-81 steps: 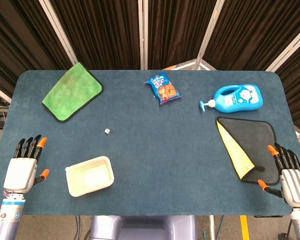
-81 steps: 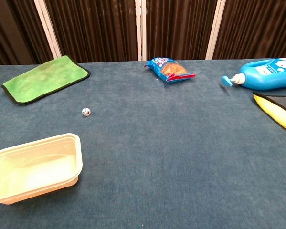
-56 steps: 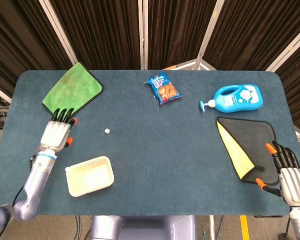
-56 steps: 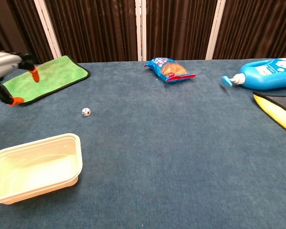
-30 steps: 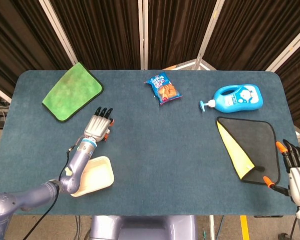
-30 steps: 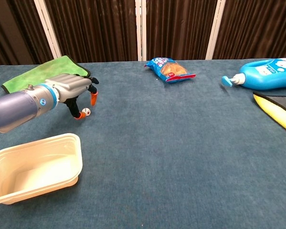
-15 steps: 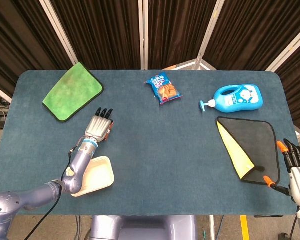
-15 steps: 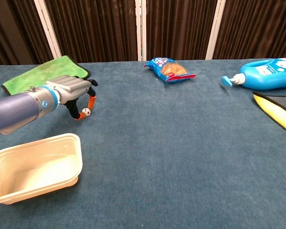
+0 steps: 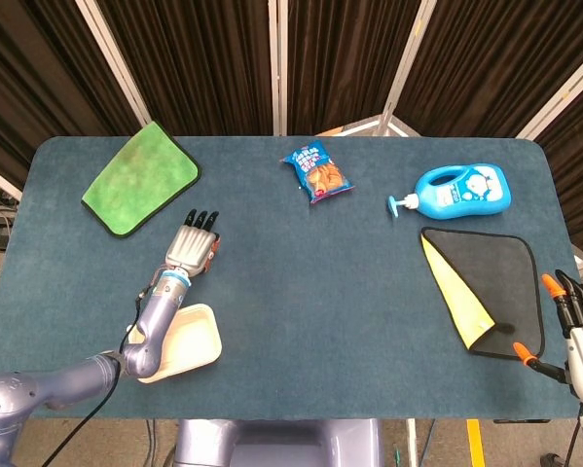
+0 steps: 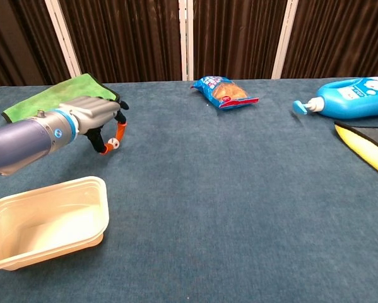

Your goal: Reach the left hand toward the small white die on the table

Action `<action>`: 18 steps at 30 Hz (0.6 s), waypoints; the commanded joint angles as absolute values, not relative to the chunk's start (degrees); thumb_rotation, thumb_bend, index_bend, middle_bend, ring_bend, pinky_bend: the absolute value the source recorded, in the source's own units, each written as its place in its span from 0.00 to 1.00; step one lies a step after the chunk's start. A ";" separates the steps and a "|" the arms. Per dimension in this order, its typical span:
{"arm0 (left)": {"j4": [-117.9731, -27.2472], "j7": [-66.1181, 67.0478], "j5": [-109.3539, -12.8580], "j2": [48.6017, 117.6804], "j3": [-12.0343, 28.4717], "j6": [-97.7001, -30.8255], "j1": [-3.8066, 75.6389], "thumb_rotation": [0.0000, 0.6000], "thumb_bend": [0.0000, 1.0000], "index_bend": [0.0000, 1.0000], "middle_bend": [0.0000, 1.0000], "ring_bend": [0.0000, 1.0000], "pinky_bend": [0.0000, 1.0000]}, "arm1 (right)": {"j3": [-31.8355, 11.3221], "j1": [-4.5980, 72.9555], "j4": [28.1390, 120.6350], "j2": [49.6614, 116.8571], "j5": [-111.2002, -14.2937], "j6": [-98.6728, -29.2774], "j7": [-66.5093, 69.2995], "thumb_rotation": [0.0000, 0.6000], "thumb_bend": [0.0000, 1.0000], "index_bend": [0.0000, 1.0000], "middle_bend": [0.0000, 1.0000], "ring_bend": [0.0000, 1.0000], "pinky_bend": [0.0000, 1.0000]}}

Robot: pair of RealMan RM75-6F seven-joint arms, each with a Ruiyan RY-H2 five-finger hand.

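The small white die (image 10: 113,143) sits between the orange thumb tip and an orange fingertip of my left hand (image 10: 91,116), which pinches it just above the blue table (image 10: 226,189). In the head view the left hand (image 9: 194,244) covers the die, left of the table's middle. My right hand (image 9: 575,329) hovers above the table's near right edge, fingers spread, holding nothing.
A cream plastic tub (image 10: 43,221) lies close under my left forearm. A green cloth (image 9: 139,177) is at the back left, a snack bag (image 9: 316,172) at the back middle, a blue pump bottle (image 9: 461,189) and a black-and-yellow cloth (image 9: 481,289) at the right.
My left hand swept from the near left edge to the die and closed its thumb and a finger on it; the die now sits slightly higher. The right hand drifted slightly outward.
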State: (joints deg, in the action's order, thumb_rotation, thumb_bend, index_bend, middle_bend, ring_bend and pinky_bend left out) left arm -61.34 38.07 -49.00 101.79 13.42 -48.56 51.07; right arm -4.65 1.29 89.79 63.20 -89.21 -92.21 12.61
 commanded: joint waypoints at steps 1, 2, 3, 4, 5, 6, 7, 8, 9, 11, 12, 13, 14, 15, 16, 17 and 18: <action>-69.60 36.76 -51.39 97.12 14.03 -53.12 49.52 1.00 0.47 0.57 0.00 0.00 0.00 | -4.83 1.21 89.77 63.02 -88.97 -92.28 13.01 1.00 0.09 0.06 0.00 0.00 0.00; -71.38 36.63 -51.78 96.19 13.93 -53.86 49.13 1.00 0.47 0.57 0.00 0.00 0.00 | -4.87 1.18 89.79 62.98 -88.99 -92.37 13.00 1.00 0.09 0.06 0.00 0.00 0.00; -73.94 36.42 -52.51 94.92 13.78 -55.14 48.53 1.00 0.47 0.57 0.00 0.00 0.00 | -4.91 1.13 89.84 62.94 -88.98 -92.50 12.85 1.00 0.09 0.06 0.00 0.00 0.00; -76.13 36.35 -53.20 93.82 13.54 -56.25 47.95 1.00 0.47 0.57 0.00 0.00 0.00 | -4.89 1.09 89.90 62.93 -88.99 -92.53 12.73 1.00 0.09 0.06 0.00 0.00 0.00; -78.07 36.44 -53.64 92.85 13.30 -57.23 47.43 1.00 0.47 0.57 0.00 0.00 0.00 | -4.84 1.08 89.98 62.92 -89.03 -92.51 12.70 1.00 0.09 0.06 0.00 0.00 0.00; -79.40 36.55 -53.90 92.22 13.17 -57.99 47.05 1.00 0.47 0.57 0.00 0.00 0.00 | -4.80 1.08 90.01 62.91 -89.07 -92.47 12.70 1.00 0.09 0.06 0.00 0.00 0.00; -81.39 36.68 -54.36 91.29 12.95 -59.15 46.48 1.00 0.47 0.56 0.00 0.00 0.00 | -4.75 1.08 90.02 62.90 -89.07 -92.37 12.70 1.00 0.09 0.06 0.00 0.00 0.00; -82.64 36.70 -54.77 90.70 12.79 -59.90 46.12 1.00 0.47 0.56 0.00 0.00 0.00 | -4.72 1.09 90.03 62.90 -89.03 -92.27 12.67 1.00 0.09 0.07 0.00 0.00 0.00; -84.35 36.69 -55.48 89.84 12.51 -60.94 45.59 1.00 0.47 0.56 0.00 0.00 0.00 | -4.70 1.11 90.03 62.92 -88.96 -92.14 12.61 1.00 0.09 0.07 0.00 0.00 0.00; -86.80 36.75 -56.66 88.47 11.93 -62.25 44.84 1.00 0.47 0.56 0.00 0.00 0.00 | -4.64 1.11 90.04 62.98 -88.90 -91.98 12.55 1.00 0.09 0.07 0.00 0.00 0.00; -88.50 36.83 -57.46 87.47 11.55 -63.02 44.40 1.00 0.47 0.56 0.00 0.00 0.00 | -4.59 1.12 90.09 63.01 -88.92 -91.91 12.41 1.00 0.09 0.07 0.00 0.00 0.00; -89.28 36.84 -57.83 87.03 11.40 -63.36 44.22 1.00 0.47 0.56 0.00 0.00 0.00 | -4.57 1.11 90.12 63.03 -88.96 -91.92 12.33 1.00 0.09 0.07 0.00 0.00 0.00; -90.65 36.76 -58.53 86.26 11.23 -63.97 43.92 1.00 0.47 0.55 0.00 0.00 0.00 | -4.52 1.08 90.16 63.09 -89.16 -92.05 12.13 1.00 0.09 0.07 0.00 0.00 0.00; -91.98 36.50 -59.36 85.67 11.21 -64.52 43.73 1.00 0.47 0.54 0.00 0.00 0.00 | -4.39 1.03 90.21 63.16 -89.57 -92.29 11.75 1.00 0.09 0.07 0.00 0.00 0.00; -92.99 36.31 -59.65 85.15 11.08 -64.63 43.58 1.00 0.47 0.51 0.00 0.00 0.00 | -4.28 0.91 90.28 63.25 -89.77 -92.52 11.47 1.00 0.09 0.07 0.00 0.00 0.00; -93.22 36.29 -59.63 85.02 11.05 -64.58 43.58 1.00 0.47 0.50 0.00 0.00 0.00 | -4.27 0.87 90.29 63.28 -89.78 -92.57 11.41 1.00 0.09 0.07 0.00 0.00 0.00; -93.47 36.39 -59.50 84.89 10.98 -64.48 43.60 1.00 0.46 0.47 0.00 0.00 0.00 | -4.27 0.82 90.30 63.30 -89.74 -92.60 11.34 1.00 0.09 0.07 0.00 0.00 0.00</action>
State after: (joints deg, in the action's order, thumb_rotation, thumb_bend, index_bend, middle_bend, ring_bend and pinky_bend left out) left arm -92.81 36.50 -59.13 85.47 11.30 -64.08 43.96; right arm -4.28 0.82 90.29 63.29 -89.73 -92.60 11.35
